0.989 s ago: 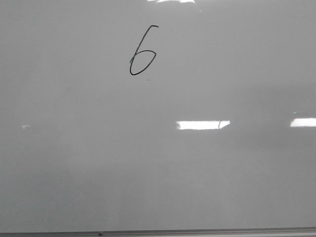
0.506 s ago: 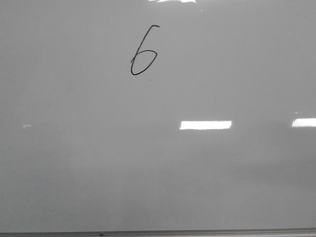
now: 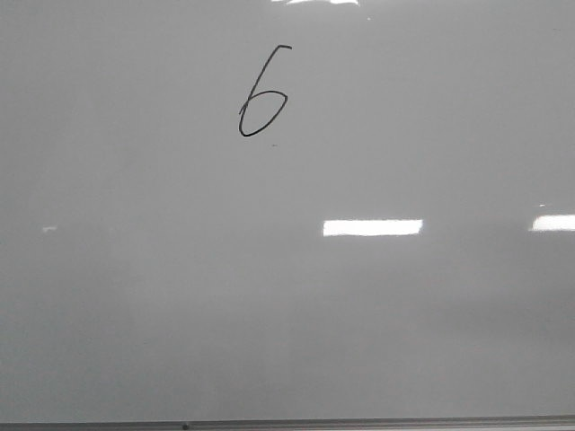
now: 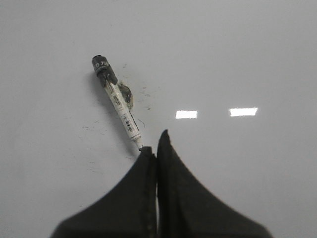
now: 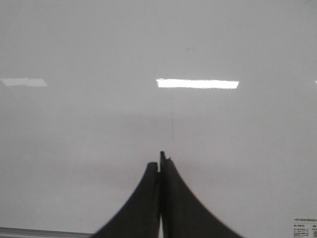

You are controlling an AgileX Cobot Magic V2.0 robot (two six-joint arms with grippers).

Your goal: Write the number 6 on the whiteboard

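Toward the top of the large glossy pale grey-white whiteboard point(image 3: 377, 323) sits the number 6 point(image 3: 263, 92), a thin black marker digit, complete, so the writing appears done. A white marker pen with black cap point(image 4: 117, 102) lies flat on the board, its tip just beside the left gripper point(image 4: 156, 148), whose jaws are pressed together on nothing. Likewise the right gripper point(image 5: 160, 163) is closed and empty, suggesting both arms rest.
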